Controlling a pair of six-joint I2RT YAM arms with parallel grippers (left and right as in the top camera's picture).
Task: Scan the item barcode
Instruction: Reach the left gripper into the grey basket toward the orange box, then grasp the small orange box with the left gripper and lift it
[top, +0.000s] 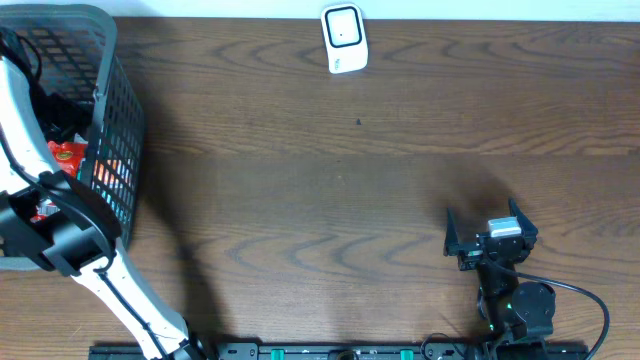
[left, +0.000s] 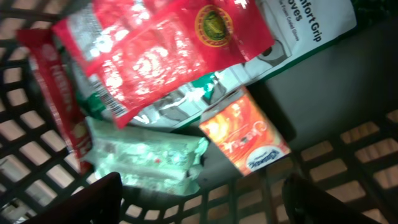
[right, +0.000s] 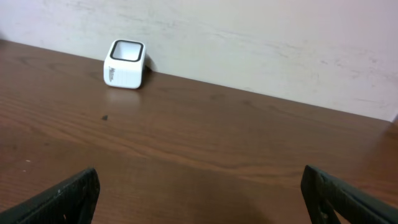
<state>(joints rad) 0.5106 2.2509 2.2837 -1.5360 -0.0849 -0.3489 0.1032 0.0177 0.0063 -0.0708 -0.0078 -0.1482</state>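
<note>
**A:** What fills most of the scene?

**B:** A dark brown wood-grain table (top: 330, 180). At its left end stands a dark grey slotted plastic basket (top: 118, 110).

**A:** And the arms?

**B:** The left gripper (left: 199, 208) hangs inside the basket, above the goods. Its jaws are spread wide with nothing between them. The right gripper (right: 205, 202) hovers low over the near right part of the table. Its jaws are also wide apart and empty, and it faces the far edge.

**A:** Where are the items to be scanned?

**B:** All are in the basket, piled loosely. A white glove package with black lettering (left: 311, 31) lies at the bottom, toward the right in the left wrist view. A shiny red foil packet with a round gold emblem (left: 161, 50) lies across it. A pale green soft packet (left: 146, 155) sits below the red one. A narrow red packet (left: 53, 81) runs along the left side. A small orange box (left: 245, 134) lies just right of the green packet, tilted. Neither gripper touches any of them.

**A:** And the scanner?

**B:** The small white barcode scanner with a dark window (top: 344, 38) stands at the far edge of the table, near the middle, well apart from both grippers.
</note>
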